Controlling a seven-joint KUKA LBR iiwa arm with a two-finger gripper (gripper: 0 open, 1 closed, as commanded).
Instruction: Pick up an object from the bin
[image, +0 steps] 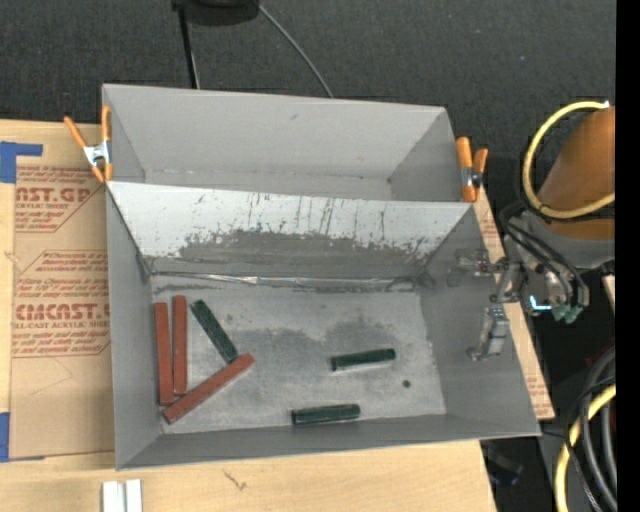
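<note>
On the pale wooden desk (300, 480) stands a large grey metal bin (280, 140) with sloping walls and a scratched flat floor. It is the biggest thing in the scene, and all the loose things lie on its floor.

Next in size is the robot arm (585, 170), which enters from the right side. Its jaws hang above the right sloping wall of the bin, high over the floor and well apart from every loose thing. Nothing can be seen between the jaws. Whether they are open or closed I cannot tell, because they are seen from the side and are very thin.

By my judgement the task is only at its beginning. No thing is lifted and no thing is touched. What is left is almost everything: to go over one thing, to descend, to close on it and to raise it.

Six things can be picked. Three are long red-brown flat bars. Two of them (162, 350) (180, 345) lie side by side along the left wall, touching each other, and the third red-brown bar (208, 388) lies slanted at their lower ends.

The other three are shorter dark green bars. One (212, 330) lies slanted just beside the red-brown pair. Another (325, 414) lies near the front wall. The last dark green bar (362, 358) lies alone in the middle-right of the floor, and it is the nearest one to the jaws.
</note>
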